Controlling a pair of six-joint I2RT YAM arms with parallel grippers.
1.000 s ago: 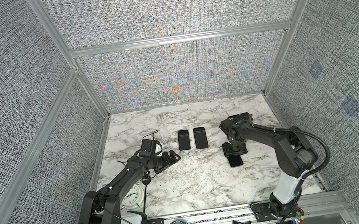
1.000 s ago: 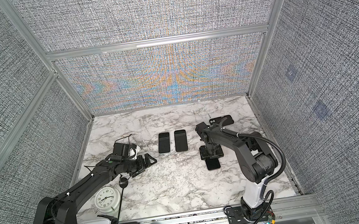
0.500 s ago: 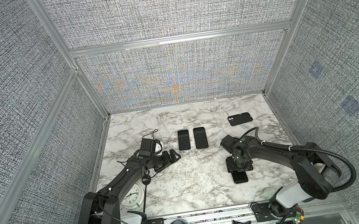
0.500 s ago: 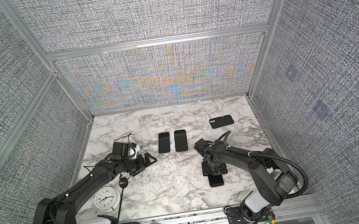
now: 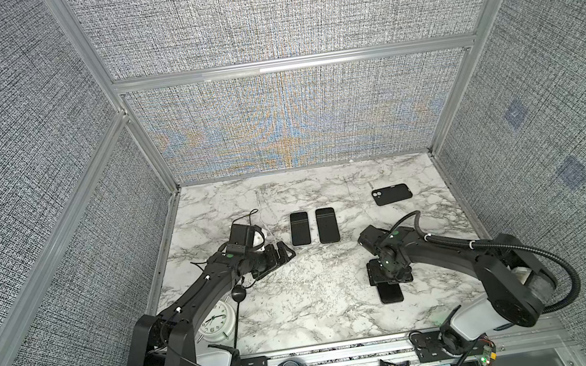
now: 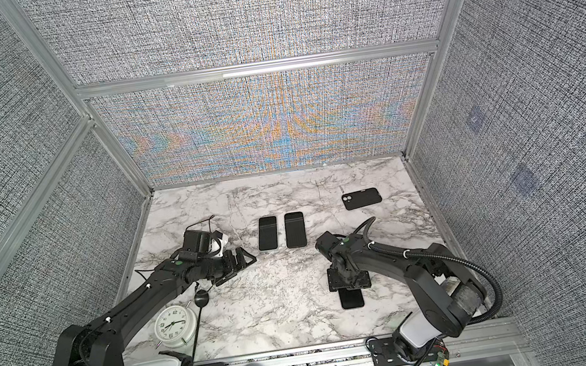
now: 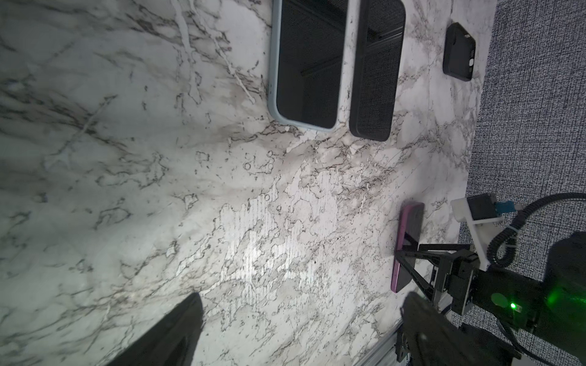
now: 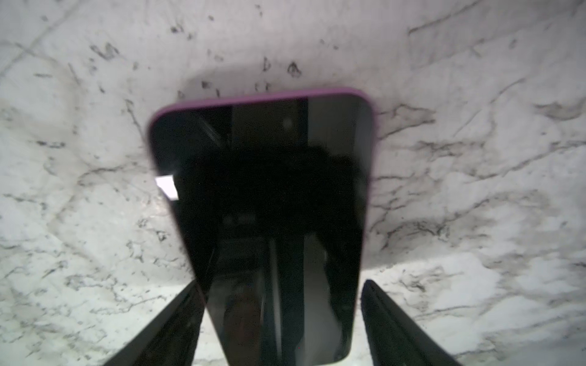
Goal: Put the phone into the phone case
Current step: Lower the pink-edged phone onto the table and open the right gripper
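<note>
Step in hand: I am judging this as the pick-up of the phone [image 5: 391, 294], ahead of carrying it to the phone case [image 5: 391, 194].
Phone: purple-edged, it is lying flat and screen up on the near right of the desk [image 5: 320, 304].
Phone case: black, it is lying at the far right, seemingly back up, well apart from the phone.
Right hand [image 5: 390, 280]: it is straddling the phone's far end, one finger beside each long edge. I cannot tell whether it is pinching or released.
Left hand [image 5: 282, 257]: it is hanging released and empty at the left.
Doing it well: I am aiming to centre both fingers on the long edges, clench evenly, and lift level without dragging the glass.
Watch for: the case may be needing a flip first. A blue-cased phone [image 5: 299, 228] and a black phone [image 5: 327, 225] are lying mid-desk, between the hands.
</note>
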